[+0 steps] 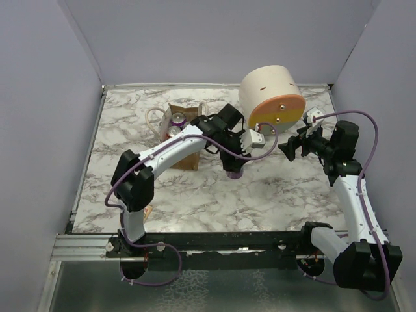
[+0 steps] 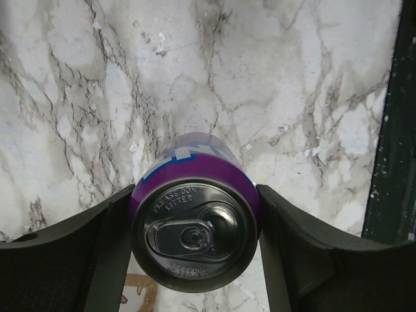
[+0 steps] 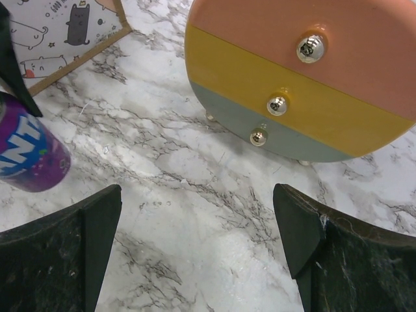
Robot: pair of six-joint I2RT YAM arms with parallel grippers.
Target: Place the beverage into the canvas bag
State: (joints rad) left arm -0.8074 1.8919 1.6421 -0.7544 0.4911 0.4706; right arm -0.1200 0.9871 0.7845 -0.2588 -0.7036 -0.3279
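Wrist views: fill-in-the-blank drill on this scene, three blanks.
1. The left gripper is shut on a ____ can.
2. The right gripper is open and holds ____.
3. The round box shows ____ silver knobs on its face.
Missing words: purple; nothing; three.

Surface (image 1: pixel 195 195): white marble pattern with grey and brownish veins; veining reads sharp in both wrist views. Thin metal trim (image 1: pixel 88 156) runs along its left side and back edge. Enclosure: left wall (image 1: pixel 39 97), back wall (image 1: pixel 214 39), right wall (image 1: pixel 383 65); all plain, pale lavender-grey, unmarked. Near edge: black bar (image 1: pixel 221 242) across the front; slotted aluminium rail (image 1: pixel 81 246) at its left end; below them a grey mottled area (image 1: pixel 214 286), material not clear. Light even and diffuse; shadows soft.
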